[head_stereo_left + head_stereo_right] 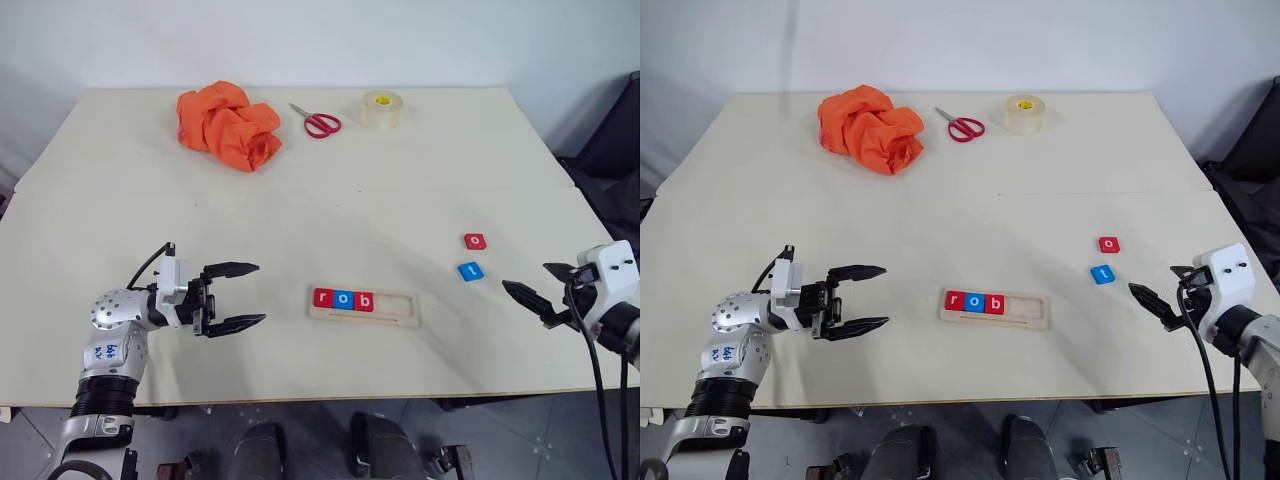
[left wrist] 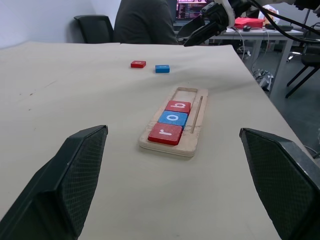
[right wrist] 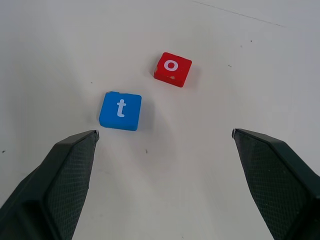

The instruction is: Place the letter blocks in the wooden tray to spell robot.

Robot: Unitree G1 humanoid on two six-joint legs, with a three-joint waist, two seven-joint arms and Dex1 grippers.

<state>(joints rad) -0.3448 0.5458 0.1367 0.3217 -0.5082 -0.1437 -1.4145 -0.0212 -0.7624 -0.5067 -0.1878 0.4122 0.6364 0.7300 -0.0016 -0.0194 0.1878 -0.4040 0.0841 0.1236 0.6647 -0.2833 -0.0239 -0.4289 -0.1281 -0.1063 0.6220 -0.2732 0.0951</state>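
Observation:
The wooden tray (image 1: 395, 306) lies near the table's front edge, at the middle. Its left part holds a red r (image 1: 323, 297), a blue o (image 1: 344, 299) and a red b (image 1: 365, 301); its right part is bare. A loose red o block (image 1: 475, 241) and a blue t block (image 1: 470, 271) lie on the table to the tray's right. My left gripper (image 1: 260, 293) hovers open left of the tray, pointing at it, empty. My right gripper (image 1: 525, 280) is open and empty just right of the t block, and both loose blocks lie ahead of its fingers (image 3: 60, 180).
At the table's far side lie a crumpled orange cloth (image 1: 228, 125), red-handled scissors (image 1: 318, 122) and a roll of clear tape (image 1: 381, 109). A dark chair (image 1: 615, 150) stands off the table's right edge. A person in a dark top (image 2: 145, 22) sits beyond that side.

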